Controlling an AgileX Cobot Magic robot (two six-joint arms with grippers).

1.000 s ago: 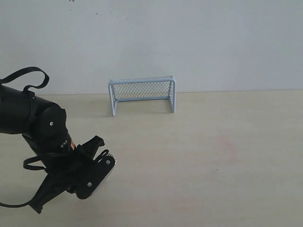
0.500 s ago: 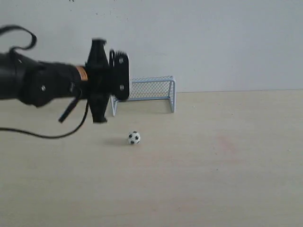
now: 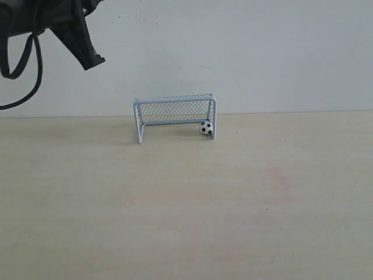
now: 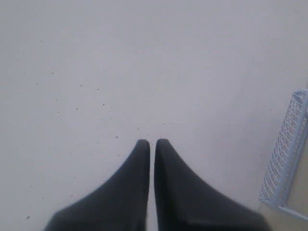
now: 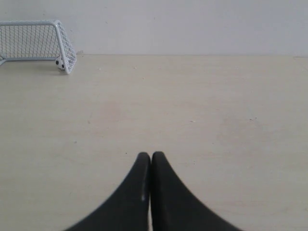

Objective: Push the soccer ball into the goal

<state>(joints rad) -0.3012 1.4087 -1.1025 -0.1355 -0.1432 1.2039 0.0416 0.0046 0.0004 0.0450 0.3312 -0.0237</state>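
Note:
The soccer ball [image 3: 206,128] lies inside the goal [image 3: 175,116], against its right post, at the back of the table by the wall. In the right wrist view the ball [image 5: 59,62] shows in the goal's [image 5: 33,41] open front. My left gripper [image 4: 152,143] is shut with nothing in it, raised high at the upper left and facing the wall; the goal's frame [image 4: 286,154] shows at the edge of its view. Only part of the left arm [image 3: 76,32] is in the exterior view. My right gripper [image 5: 151,155] is shut, empty, above the table far from the goal.
A pale wooden table [image 3: 233,198] runs from the wall [image 3: 262,52] to the front. A black cable [image 3: 23,76] hangs from the left arm at the upper left.
The ball has rolled from the middle of the table into the goal's right side. The left arm swung up from the table to the upper left corner.

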